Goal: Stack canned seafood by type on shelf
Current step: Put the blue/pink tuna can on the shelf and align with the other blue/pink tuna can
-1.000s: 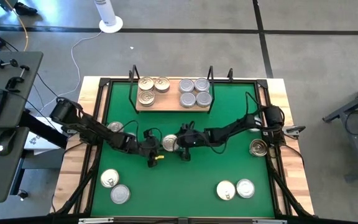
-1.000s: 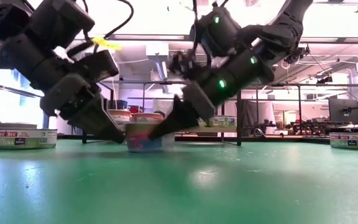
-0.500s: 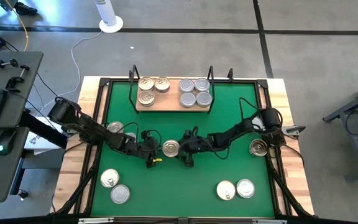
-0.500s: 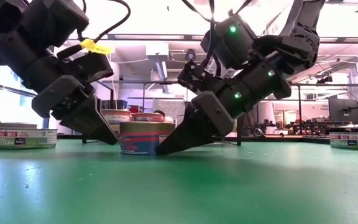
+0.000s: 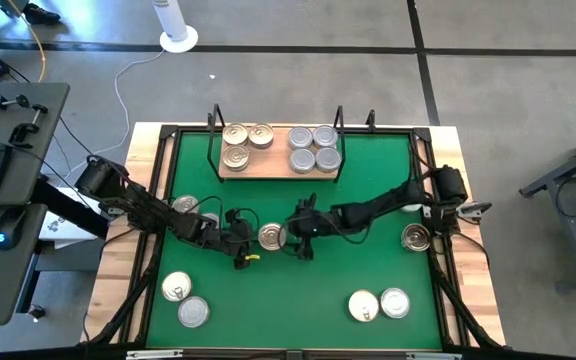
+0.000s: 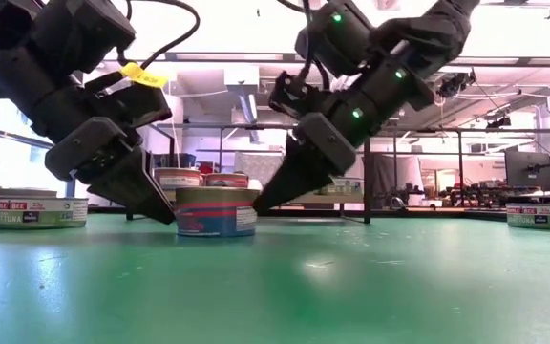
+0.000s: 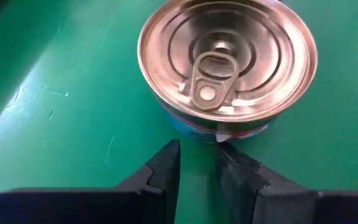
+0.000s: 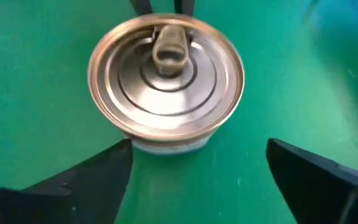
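A gold-lidded pull-tab can [image 5: 271,236] stands upright on its base in the middle of the green mat [image 5: 368,200]. My left gripper [image 7: 199,163] slants down at its left side, barely open, with nothing between its fingers. My right gripper [image 8: 197,171] is wide open, slanting down from the can's right. Its fingertips [image 6: 261,203] hang at rim height, apart from the can [image 6: 216,212]. The shelf [image 5: 276,166] at the far edge carries three gold-lidded cans [image 5: 235,134] on its left half and several silver-lidded cans [image 5: 314,147] on its right half. My left gripper has one fingertip [image 7: 225,149] at the foot of the can's side wall [image 7: 211,132], coming in slantwise from the table's left. I cannot tell whether it touches the wall. The can stands flat on the mat.
Loose cans lie on the mat: two at the left [image 5: 185,205], two near the front left [image 5: 176,288] [image 5: 194,312], two at the front right [image 5: 363,305] [image 5: 395,302] and two at the right edge [image 5: 416,237]. A black frame rims the mat.
My right gripper dipped until its fingertips reached the mat beside the can's right side. It has since risen to rim height, still slanting down. The can has stayed on the mat.
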### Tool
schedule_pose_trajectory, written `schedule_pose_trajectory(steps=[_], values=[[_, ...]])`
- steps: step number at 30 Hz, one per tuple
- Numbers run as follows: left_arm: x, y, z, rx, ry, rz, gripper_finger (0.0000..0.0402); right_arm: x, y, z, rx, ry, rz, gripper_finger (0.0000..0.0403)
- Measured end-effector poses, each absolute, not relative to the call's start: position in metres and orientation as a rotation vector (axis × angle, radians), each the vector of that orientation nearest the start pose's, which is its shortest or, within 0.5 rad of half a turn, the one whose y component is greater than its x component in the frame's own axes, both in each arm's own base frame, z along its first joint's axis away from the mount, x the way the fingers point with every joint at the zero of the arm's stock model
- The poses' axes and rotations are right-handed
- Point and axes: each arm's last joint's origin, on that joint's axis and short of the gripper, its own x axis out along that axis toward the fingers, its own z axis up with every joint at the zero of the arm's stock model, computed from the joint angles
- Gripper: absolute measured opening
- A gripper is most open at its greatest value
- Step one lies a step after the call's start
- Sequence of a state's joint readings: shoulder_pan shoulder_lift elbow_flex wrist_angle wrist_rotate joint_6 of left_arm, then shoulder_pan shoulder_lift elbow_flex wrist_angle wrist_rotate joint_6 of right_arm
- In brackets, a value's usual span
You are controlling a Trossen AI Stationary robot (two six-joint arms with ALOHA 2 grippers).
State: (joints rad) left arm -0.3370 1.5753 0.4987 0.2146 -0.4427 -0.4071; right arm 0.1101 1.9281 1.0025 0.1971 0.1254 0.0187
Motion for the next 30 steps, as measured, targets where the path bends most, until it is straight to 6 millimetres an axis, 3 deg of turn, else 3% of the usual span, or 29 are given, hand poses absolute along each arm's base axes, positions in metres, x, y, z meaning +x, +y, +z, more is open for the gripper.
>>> schedule_pose_trajectory(steps=[4, 8, 17, 30], values=[[0.241, -0.071, 0.109, -0.067, 0.758, 0.259, 0.0085, 0.381, 0.036, 0.127, -0.088, 0.733, 0.002, 0.0396], [0.241, -0.072, 0.109, -0.07, 0.755, 0.256, 0.0085, 0.381, 0.039, 0.127, -0.128, 0.717, 0.107, 0.0391], [0.247, -0.074, 0.115, -0.089, 0.676, 0.223, 0.0085, 0.381, 0.039, 0.123, -0.116, 0.597, 0.113, 0.0389], [0.247, -0.071, 0.114, -0.087, 0.672, 0.243, 0.0085, 0.389, 0.035, 0.099, -0.093, 0.57, 0.108, 0.039]])
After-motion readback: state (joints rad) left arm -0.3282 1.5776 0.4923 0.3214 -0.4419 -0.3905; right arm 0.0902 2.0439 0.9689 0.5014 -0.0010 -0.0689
